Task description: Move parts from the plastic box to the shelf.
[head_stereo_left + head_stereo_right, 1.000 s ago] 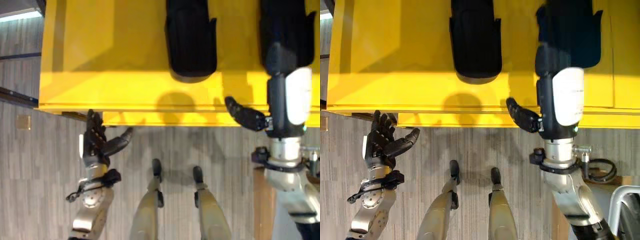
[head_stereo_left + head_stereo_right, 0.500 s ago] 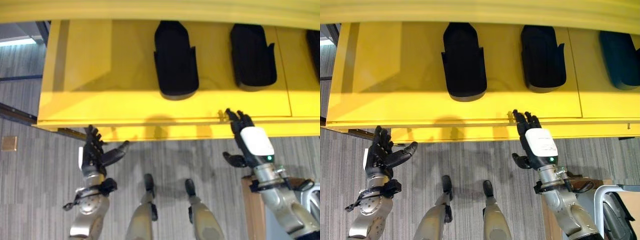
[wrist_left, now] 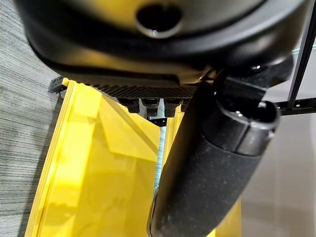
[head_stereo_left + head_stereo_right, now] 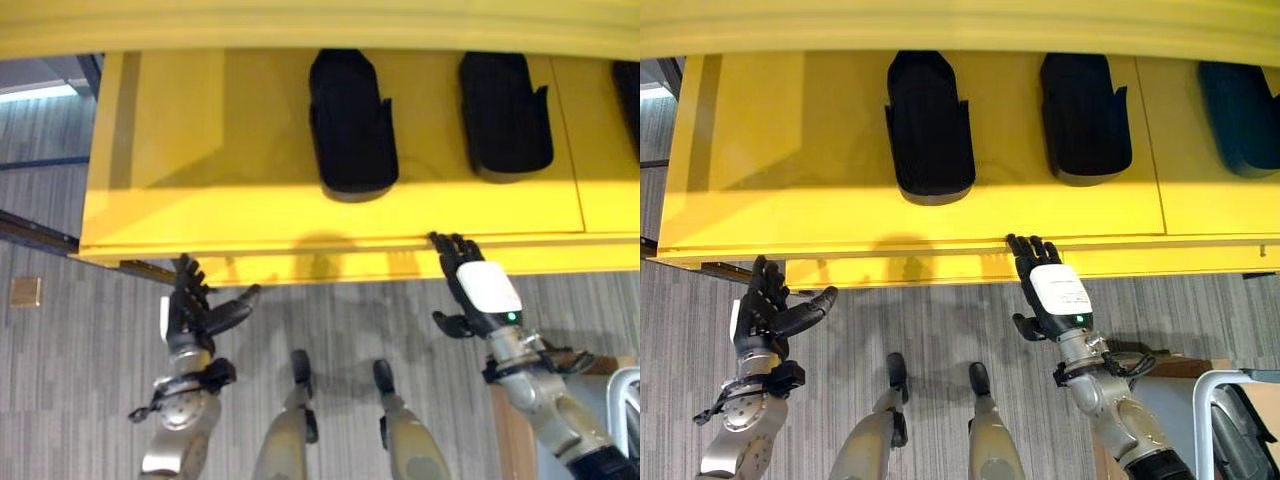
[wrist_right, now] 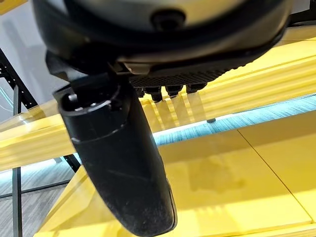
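At the lower left, the left hand (image 4: 190, 310) hangs empty, fingers spread. At lower right, the right hand (image 4: 480, 290) is also empty, its straight fingers reaching the yellow shelf's (image 4: 250, 215) front edge. Beyond, three black parts (image 4: 350, 120) (image 4: 505, 112) lie on the shelf, long axes pointing away; the middle one lies nearest the right hand.
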